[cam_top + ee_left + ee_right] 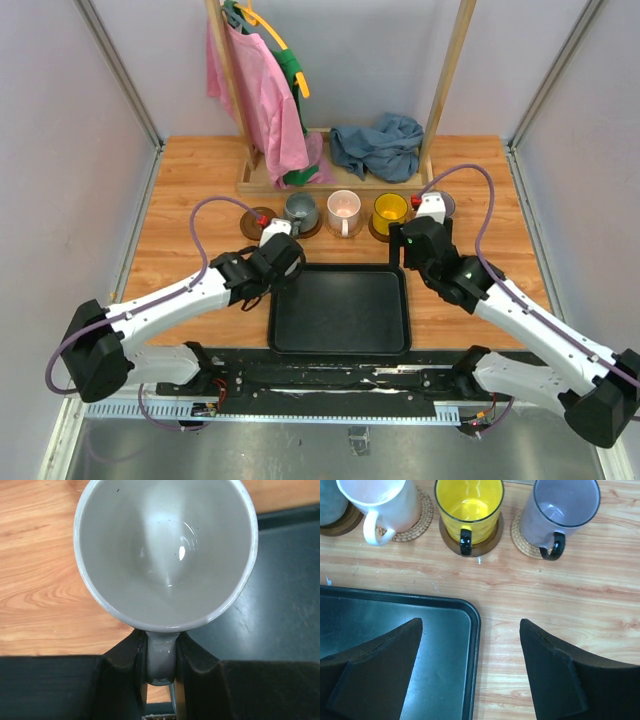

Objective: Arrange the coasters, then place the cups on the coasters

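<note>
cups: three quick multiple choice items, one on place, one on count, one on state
1. The yellow cup stands: A on a dark brown coaster; B in another cup; C on bare wood.
2. Cups standing on coasters: A two; B four; C five.
3. The right tool is: A open; B shut on a cup; C shut on a coaster.
Key: 1 A, a brown disc shows beneath it. 2 B, the white cup hangs by its handle in the left tool. 3 A, its fingers stand apart, nothing between.
</note>
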